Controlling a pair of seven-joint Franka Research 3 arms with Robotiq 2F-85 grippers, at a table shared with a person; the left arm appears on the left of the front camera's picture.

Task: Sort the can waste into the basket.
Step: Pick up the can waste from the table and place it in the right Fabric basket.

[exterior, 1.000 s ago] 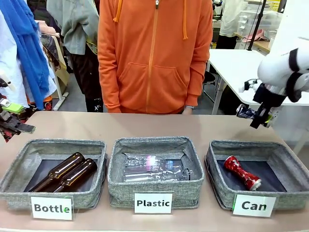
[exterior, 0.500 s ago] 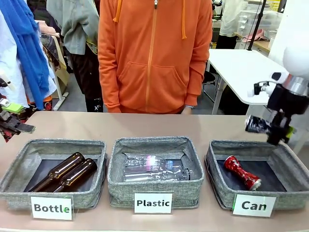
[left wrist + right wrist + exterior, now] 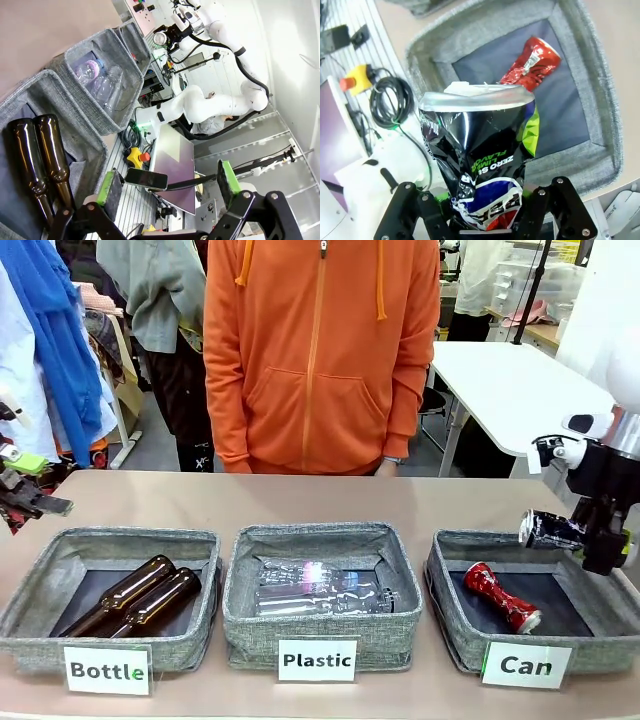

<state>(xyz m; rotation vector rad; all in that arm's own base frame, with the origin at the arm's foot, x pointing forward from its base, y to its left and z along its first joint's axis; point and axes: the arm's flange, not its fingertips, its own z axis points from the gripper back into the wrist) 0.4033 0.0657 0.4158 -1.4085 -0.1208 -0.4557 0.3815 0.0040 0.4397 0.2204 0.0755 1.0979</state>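
Observation:
A crushed dark blue-black can [image 3: 547, 529] with green-white print hangs just above the far right rim of the grey basket [image 3: 452, 635] labelled "Can". My right gripper [image 3: 583, 536] is shut on it. The right wrist view has that can [image 3: 480, 145] upright between my right gripper's [image 3: 482, 167] fingers, over the basket [image 3: 600, 95]. A crushed red can [image 3: 500, 597] lies on the basket's dark lining, the same red can [image 3: 531, 60] showing past the held one. My left gripper [image 3: 28, 496] rests at the table's left edge, and in its wrist view the left gripper [image 3: 167, 181] stands open and empty.
A grey basket labelled "Plastic" [image 3: 322, 625] with clear bottles sits in the middle. Left of it, a "Bottle" basket [image 3: 30, 625] holds two brown glass bottles [image 3: 140, 600]. A person in an orange hoodie [image 3: 320, 350] stands at the far side.
My right gripper has moved up and rightward with the dark can, from above the table behind the basket to just over its right rim. The left arm has not moved.

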